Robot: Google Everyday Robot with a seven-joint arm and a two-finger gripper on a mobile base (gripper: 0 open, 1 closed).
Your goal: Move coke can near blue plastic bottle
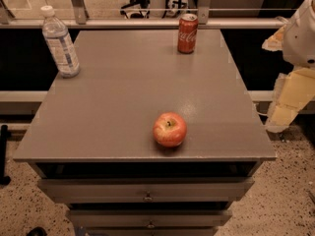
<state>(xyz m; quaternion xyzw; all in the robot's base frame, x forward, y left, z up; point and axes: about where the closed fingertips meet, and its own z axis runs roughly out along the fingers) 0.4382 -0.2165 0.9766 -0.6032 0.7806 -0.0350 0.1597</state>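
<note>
The end effector [289,100] hangs right of the surface [123,107], its opening impossible to tell; approach the far coke can [187,32] squarely, gripping mid-body.

Single view. Camera high at front of table [123,82], tilted down, facing across top toward far edge. Middling near: whole top in frame, all four corners visible, drawers [147,188] along bottom, rail [123,23] and floor beyond it along top. Gripper [290,100] at right border, beside table's right side, off its top, partly cut by frame
</note>
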